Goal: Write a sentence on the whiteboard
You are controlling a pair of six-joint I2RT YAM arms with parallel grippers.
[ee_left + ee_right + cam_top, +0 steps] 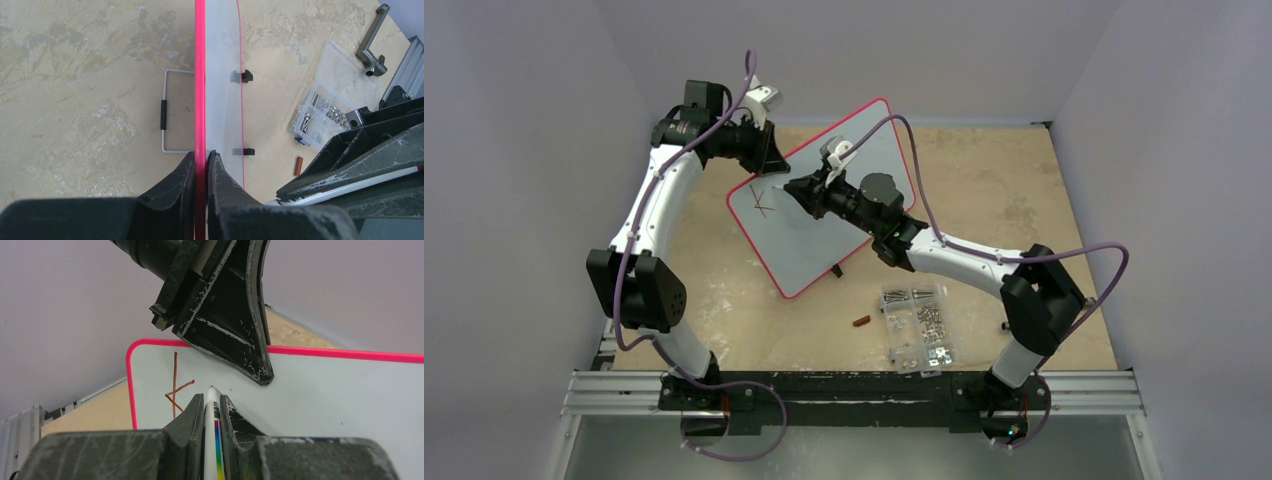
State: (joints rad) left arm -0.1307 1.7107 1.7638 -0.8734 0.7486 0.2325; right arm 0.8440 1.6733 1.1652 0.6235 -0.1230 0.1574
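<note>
The whiteboard (pixel 809 250), white with a pink rim, is propped at a tilt in the middle of the table. My left gripper (pixel 769 160) is shut on its far rim (pixel 200 75), one finger on each side (pixel 201 155). My right gripper (pixel 796 190) is shut on a white marker with a rainbow stripe (pixel 212 412); its tip is at the board face. Just left of the tip is a reddish-brown "k"-shaped mark (pixel 176 390), also in the top view (pixel 762 200). No other writing shows on the board.
A clear compartmented screw box (pixel 921 325) lies near the front right, with a small brown cap (pixel 860 322) beside it. A wire stand (pixel 167 110) sticks out behind the board. A metal angled key (pixel 372 42) lies by the rail. Grey walls close in on three sides.
</note>
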